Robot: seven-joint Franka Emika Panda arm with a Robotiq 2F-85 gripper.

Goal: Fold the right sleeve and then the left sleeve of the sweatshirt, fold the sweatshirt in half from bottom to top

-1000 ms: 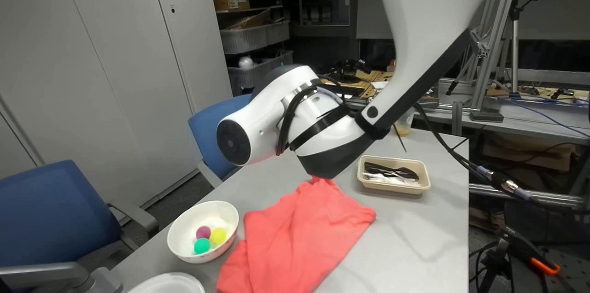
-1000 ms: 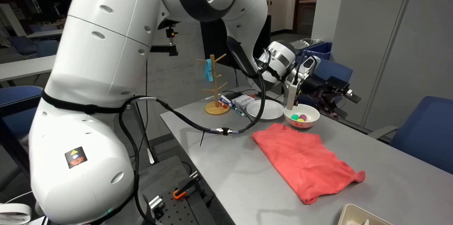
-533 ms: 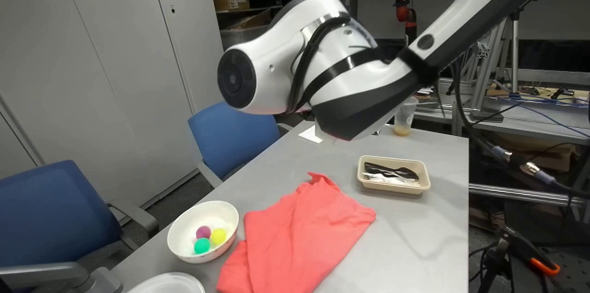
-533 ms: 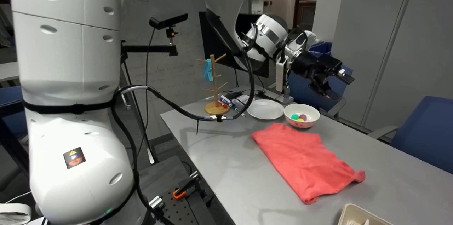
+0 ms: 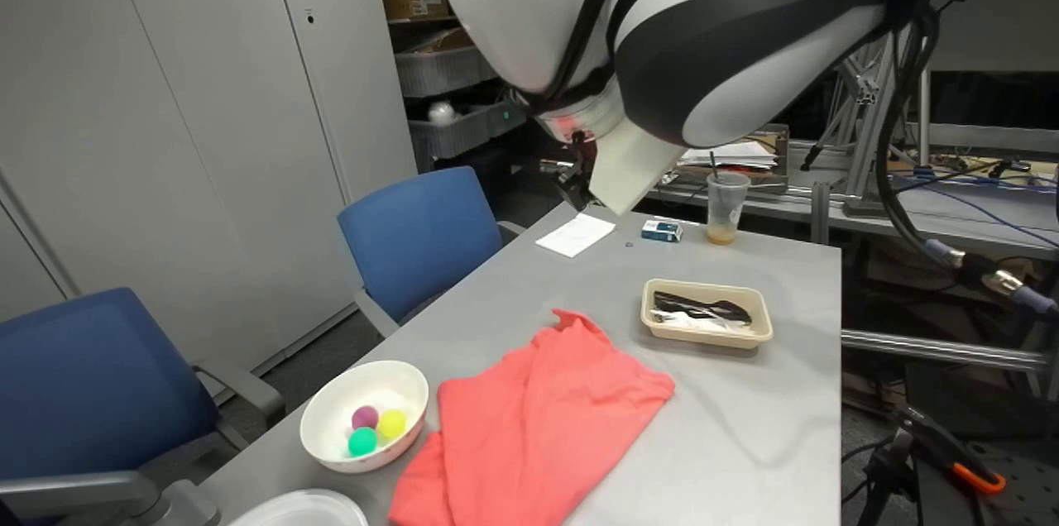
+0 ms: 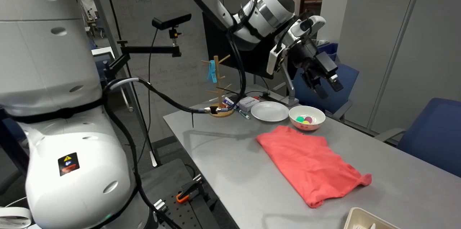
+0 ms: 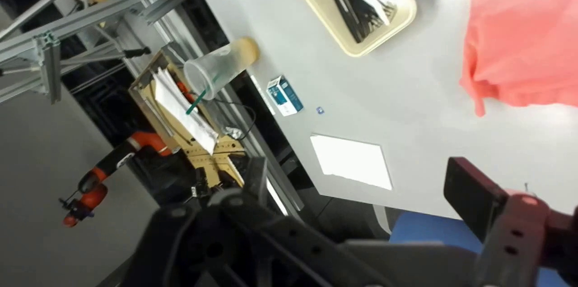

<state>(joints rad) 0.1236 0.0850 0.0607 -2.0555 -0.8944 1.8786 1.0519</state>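
Lying on the grey table in an exterior view: coral-red soft fabric sweatshirt, below the black two-finger gripper and well apart from it. Jaws spread wide, nothing held. Cloth makes a slanted rough rectangle. Long axis runs from just beside the white round bowl diagonally down the view. Can't tell neck end from hem end; no lettering readable.

In an exterior view, the end nearer the gripper has an upturned corner, near the beige rectangular cutlery tray; gripper itself is partly blocked from sight. Take hold at that corner, I'd say: it stands off the table, should be easy to get under. Expect light, limp, grippy cloth, not fragile. Likely trouble: pinching one layer and peeling it, so grab the whole stack.

Wrist view: sweatshirt is beyond the finger at the frame's right, length running out of frame. Gap shows a white paper sheet on the table.
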